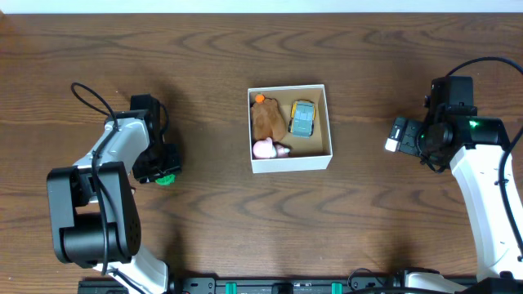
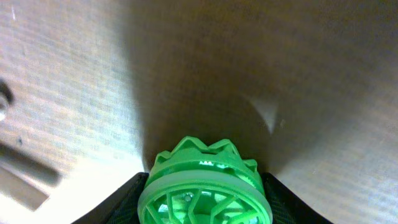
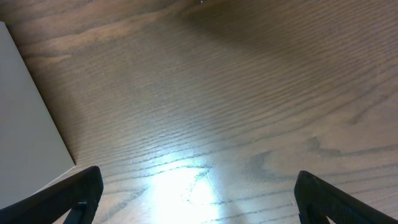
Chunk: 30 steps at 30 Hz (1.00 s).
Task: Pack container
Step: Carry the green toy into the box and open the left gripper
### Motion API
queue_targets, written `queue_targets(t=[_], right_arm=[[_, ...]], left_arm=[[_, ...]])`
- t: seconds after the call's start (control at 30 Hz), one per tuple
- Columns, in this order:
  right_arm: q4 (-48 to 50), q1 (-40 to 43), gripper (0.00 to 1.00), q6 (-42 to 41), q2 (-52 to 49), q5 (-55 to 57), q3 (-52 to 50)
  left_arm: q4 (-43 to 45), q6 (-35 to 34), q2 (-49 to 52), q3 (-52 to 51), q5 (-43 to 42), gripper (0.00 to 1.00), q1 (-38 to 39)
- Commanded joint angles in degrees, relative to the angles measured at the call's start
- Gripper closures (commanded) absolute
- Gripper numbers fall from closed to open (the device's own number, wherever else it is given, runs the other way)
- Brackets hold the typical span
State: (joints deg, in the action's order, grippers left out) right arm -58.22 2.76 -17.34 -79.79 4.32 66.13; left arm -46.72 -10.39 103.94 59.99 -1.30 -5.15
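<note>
Overhead shows you one container (image 1: 291, 162) mid-table (image 1: 204, 233): square, thin white cardboard walls, tan inside. It holds three toys: one brown plush (image 1: 266, 119), one yellow-teal car (image 1: 302, 119), one rounded pink piece (image 1: 265, 149). Your left gripper (image 1: 162, 173) is clamped on one green toy (image 2: 205, 186) (ridged plastic, lattice face), well left of the container. Your right gripper (image 3: 199, 205) stands spread wide, holding nothing, over wood grain.

White arm shells (image 1: 122, 143), black joints (image 1: 86, 233), looping black cables (image 1: 90, 94), green light (image 1: 472, 124)
</note>
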Motion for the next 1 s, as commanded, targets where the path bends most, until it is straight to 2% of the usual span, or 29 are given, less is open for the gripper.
queue_targets(t=[0.0, 0.17, 0.33, 0.47, 0.63, 0.73, 0.9, 0.93, 0.97], right_arm=[[-0.02, 0.28, 0.01, 0.72, -0.04, 0.15, -0.35], [-0.02, 0.28, 0.01, 0.72, -0.04, 0.15, -0.35], [0.02, 0.28, 0.01, 0.70, -0.04, 0.15, -0.35], [0.22, 0.28, 0.01, 0.70, -0.04, 0.15, -0.35], [0.24, 0.28, 0.01, 0.70, -0.04, 0.13, -0.35], [0.11, 0.28, 0.01, 0.70, -0.04, 0.13, -0.35], [0.13, 0.28, 0.01, 0.70, -0.04, 0.13, -0.35], [0.13, 0.28, 0.01, 0.70, -0.04, 0.13, -0.35], [0.15, 0.28, 0.01, 0.70, -0.04, 0.13, -0.35]], left_arm=[[-2.64, -1.11, -1.66, 4.37, -0.61, 0.55, 0.74], [-8.81, -0.79, -6.45, 13.22, -1.29, 0.58, 6.21], [-10.29, 2.14, -12.96, 20.28, -1.29, 0.58, 17.75], [-5.27, 4.44, -15.89, 20.94, -1.29, 0.58, 29.70], [0.83, 8.31, -13.53, 20.92, -1.27, 0.58, 41.03], [4.63, 9.60, -10.32, 20.92, -1.20, 0.58, 44.61], [7.41, 9.53, -5.16, 20.92, -1.29, 0.58, 45.42], [7.41, 9.53, -4.33, 20.92, -1.29, 0.53, 45.42], [7.41, 9.55, -3.76, 20.92, -1.27, 0.42, 45.42]])
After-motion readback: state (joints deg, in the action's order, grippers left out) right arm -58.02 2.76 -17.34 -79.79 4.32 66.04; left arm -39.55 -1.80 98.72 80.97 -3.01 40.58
